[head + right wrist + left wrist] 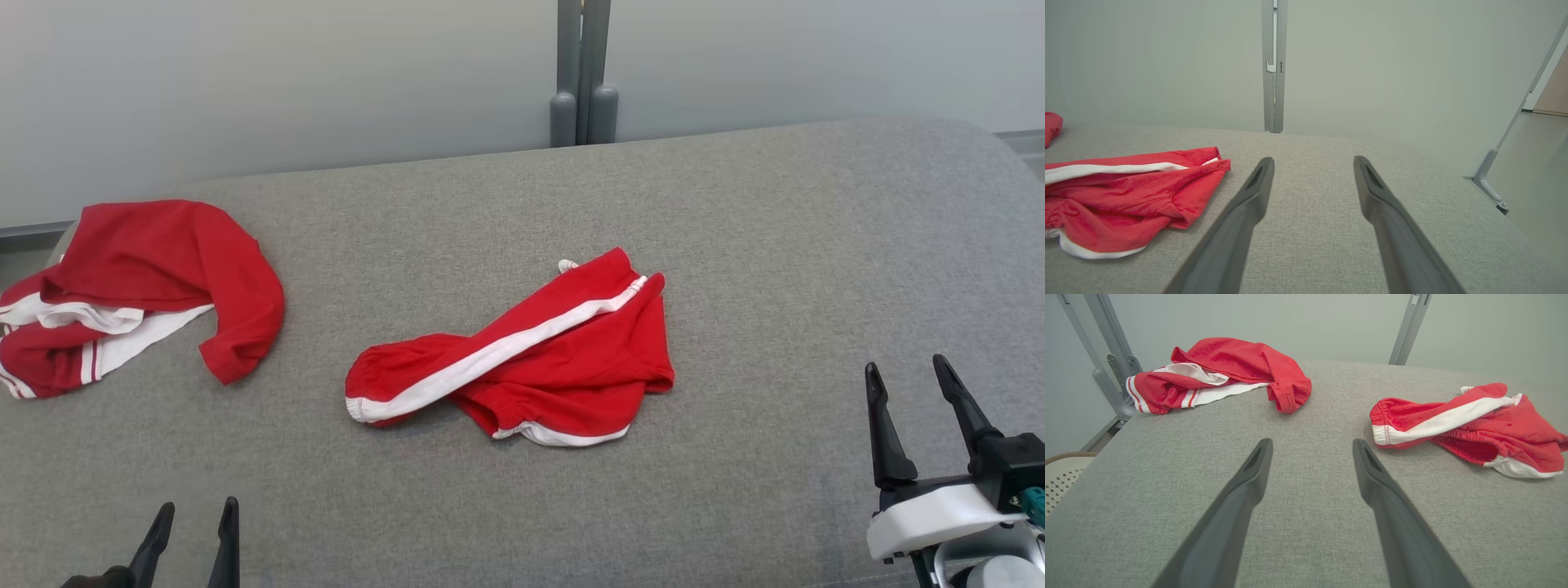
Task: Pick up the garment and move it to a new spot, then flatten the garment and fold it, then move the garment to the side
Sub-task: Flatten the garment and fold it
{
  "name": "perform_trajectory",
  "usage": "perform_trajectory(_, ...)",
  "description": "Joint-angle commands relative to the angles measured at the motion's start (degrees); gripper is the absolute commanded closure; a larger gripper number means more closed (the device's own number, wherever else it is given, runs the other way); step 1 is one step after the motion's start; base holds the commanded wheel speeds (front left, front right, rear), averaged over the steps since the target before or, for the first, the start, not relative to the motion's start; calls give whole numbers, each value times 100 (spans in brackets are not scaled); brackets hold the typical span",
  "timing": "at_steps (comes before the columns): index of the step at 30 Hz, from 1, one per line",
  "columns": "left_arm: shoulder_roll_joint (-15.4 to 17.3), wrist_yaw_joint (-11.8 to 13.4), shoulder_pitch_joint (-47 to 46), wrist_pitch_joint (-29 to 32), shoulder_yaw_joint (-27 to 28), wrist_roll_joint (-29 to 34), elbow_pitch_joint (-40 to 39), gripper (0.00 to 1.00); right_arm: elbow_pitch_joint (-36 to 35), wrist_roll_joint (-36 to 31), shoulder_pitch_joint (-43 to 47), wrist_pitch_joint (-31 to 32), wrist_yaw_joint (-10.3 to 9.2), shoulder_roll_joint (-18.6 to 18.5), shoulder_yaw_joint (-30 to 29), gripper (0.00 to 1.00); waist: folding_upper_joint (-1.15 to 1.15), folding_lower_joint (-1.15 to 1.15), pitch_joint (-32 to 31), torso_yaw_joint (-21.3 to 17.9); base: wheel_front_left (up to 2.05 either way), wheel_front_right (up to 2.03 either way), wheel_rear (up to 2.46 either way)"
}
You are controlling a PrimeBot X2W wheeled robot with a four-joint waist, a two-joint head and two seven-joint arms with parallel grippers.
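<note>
Grey padded surface (775,245) has red shorts (522,359) crumpled at centre, second red garment (147,286) at far left edge. Fingers spread wide, empty, clear of cloth: left gripper (199,504), right gripper (906,364).

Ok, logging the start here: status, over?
Left gripper open, empty. Right gripper open, empty. Red shorts crumpled at centre, untouched. Red-and-white shirt heaped far left, apart from them.

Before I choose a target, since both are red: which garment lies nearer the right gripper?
The red shorts with the long white side stripe, in the middle; the red top lies crumpled far left.
</note>
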Motion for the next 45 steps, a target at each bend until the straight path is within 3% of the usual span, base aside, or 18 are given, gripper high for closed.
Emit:
perform_trajectory(1,-5,-41,94,-16,39,66,15,0,32,-16,77,-18,-2,-1,-20,0,0,0,-12,32,0,0,0)
perform_trajectory(9,-524,-729,260,-17,752,630,267,0,158,1,98,-18,-2,208,-31,0,0,0,-24,169,0,0,0)
perform_trajectory(11,-631,-787,232,-17,806,650,246,0,144,10,130,-18,-2,245,-60,0,0,0,-26,188,0,0,0)
perform_trajectory(39,-654,-841,83,-17,554,408,195,0,315,195,148,-19,-2,408,-1,0,0,0,-23,121,0,0,0)
perform_trajectory(45,-651,-820,-453,262,399,202,347,0,770,603,-961,325,-2,-158,777,0,0,0,362,-17,0,0,0)
